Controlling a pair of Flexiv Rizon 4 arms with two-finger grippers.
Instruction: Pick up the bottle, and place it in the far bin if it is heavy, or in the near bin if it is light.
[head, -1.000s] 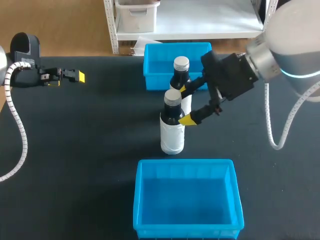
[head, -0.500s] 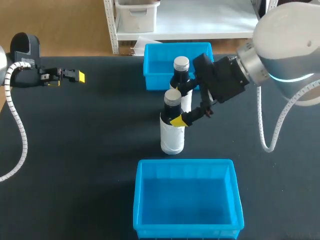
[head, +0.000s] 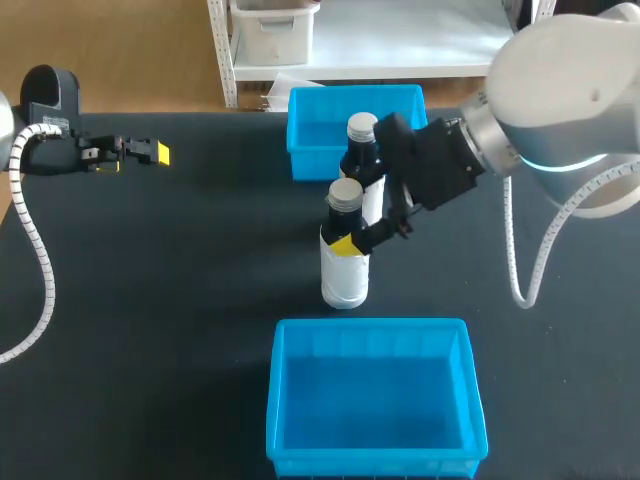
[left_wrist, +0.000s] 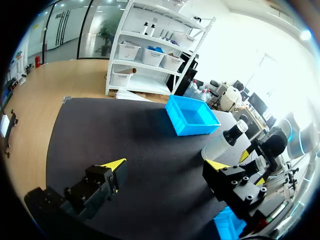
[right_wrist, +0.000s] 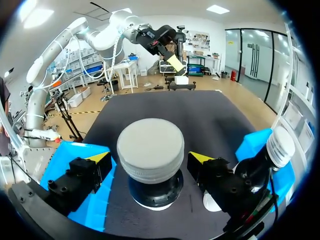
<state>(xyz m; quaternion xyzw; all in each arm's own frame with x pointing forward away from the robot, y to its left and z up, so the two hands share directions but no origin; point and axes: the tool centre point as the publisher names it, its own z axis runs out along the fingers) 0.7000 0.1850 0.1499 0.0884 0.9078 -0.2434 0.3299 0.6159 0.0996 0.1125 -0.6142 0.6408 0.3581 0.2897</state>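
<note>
Tabletop (head: 150, 300), black and matte, fills the head view, and near its middle stands the near bottle (head: 345, 272), upright, dark with a white label and a grey cap. Just behind it stands a second one like it, the far bottle (head: 360, 140), and behind that again is the far bin (head: 312, 162), which is blue. The near bin (head: 280, 400), also blue, lies in front of the near bottle, a little apart from it. The right pincer (head: 356, 212) comes in from the right of the near bottle and straddles its neck below the cap, with one yellow tip on its front side and the other finger passing between the two bottles. The left pincer (head: 133, 155) hangs well off to the left of the near bottle, over bare table. In the left wrist view that pincer's fingers are spread wide with nothing between them but table. Far ahead, the near bottle's cap peeps out beside one finger, with the far bottle and far bin next to it. In the right wrist view the near bottle's cap sits between the fingers with a gap showing on each side, so the pincer has no hold on it. The far bottle stands just beside one finger, and blue bin walls show on both sides of the near bottle. The count: two bottles, two bins, two pincers.
</note>
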